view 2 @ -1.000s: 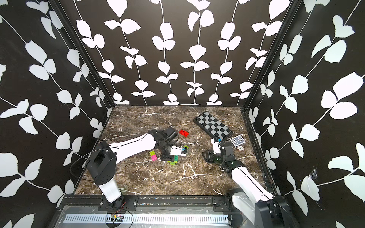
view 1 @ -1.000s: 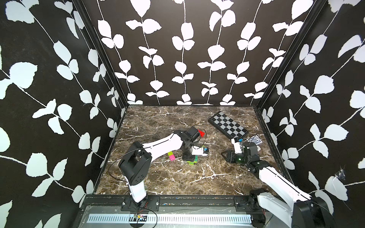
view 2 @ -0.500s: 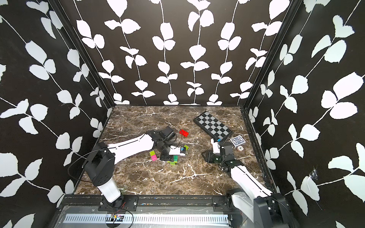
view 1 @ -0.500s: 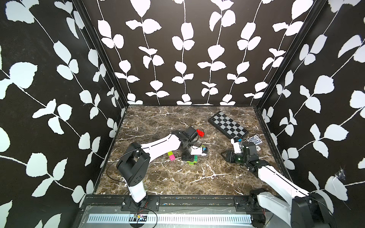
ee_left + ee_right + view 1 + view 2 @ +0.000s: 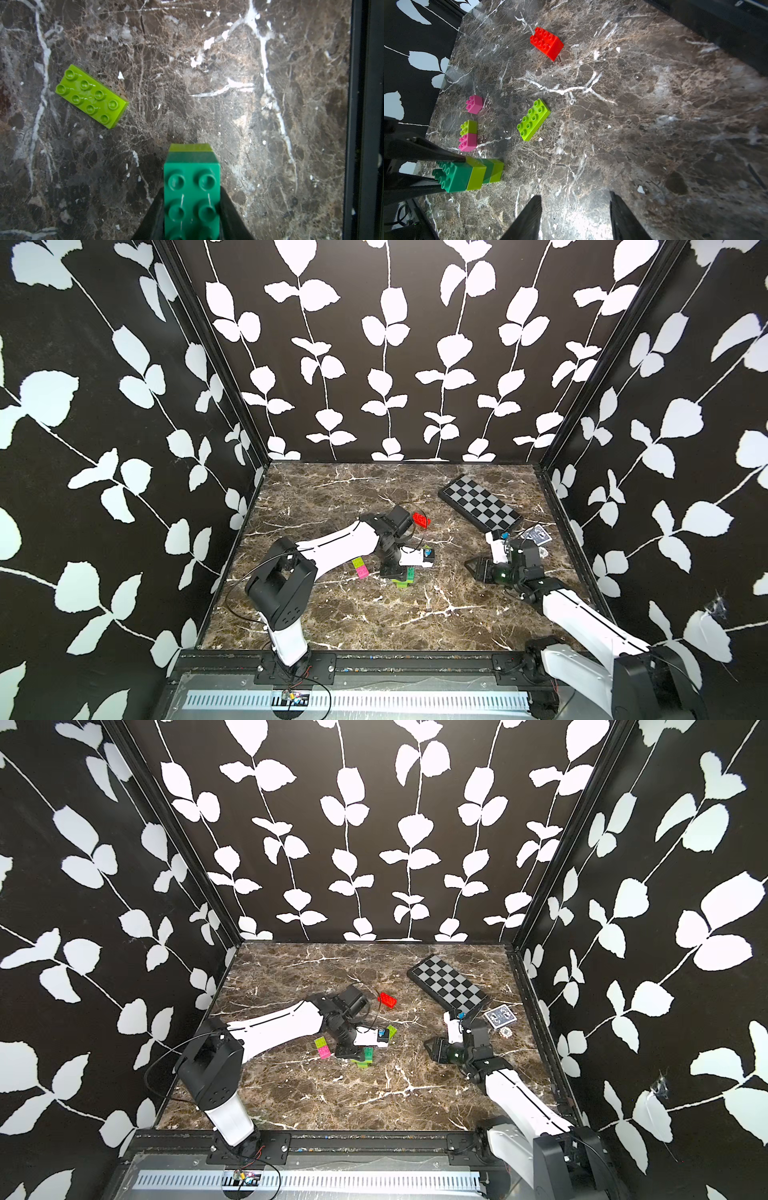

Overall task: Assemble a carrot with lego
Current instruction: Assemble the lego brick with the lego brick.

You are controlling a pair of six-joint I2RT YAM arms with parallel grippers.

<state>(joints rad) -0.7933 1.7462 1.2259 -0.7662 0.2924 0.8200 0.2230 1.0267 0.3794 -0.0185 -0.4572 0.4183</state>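
**A:** Note for the book. Where does the carrot [image 5: 405, 577] stand?

**B:** Just below frame centre in both top views, upright on the marble floor [image 5: 374, 626]. It has four layers: dark green on top, then lime, dark green, lime. The left gripper [image 5: 192, 207] is clamped on the top dark green brick, one finger on each long side, with the studs left bare.

**A:** And the right gripper [image 5: 575, 199]?

**B:** Right of centre in both top views, well apart from the stack. Its jaws are parted with nothing between them.

**A:** Loose lego?

**B:** A long lime brick [image 5: 533, 119] lies near the stack. The orange-red brick [image 5: 420, 519] is just beyond the stack. A lime-and-pink pair [image 5: 359, 567] sits left of the stack in the top views, with a single pink brick [image 5: 474, 104] near that pair.

**A:** So what is the step in hand?

**B:** My reading is that the left steadies the stack while the right fetches the next brick. To do it well:
- Take the loose brick by its long sides.
- Carry it level over the bare studs and square it to the top brick.
- Press straight down.

The left grip sits high, so a skewed push could tip the stack or pop a lower joint. I can't tell which colour belongs next.
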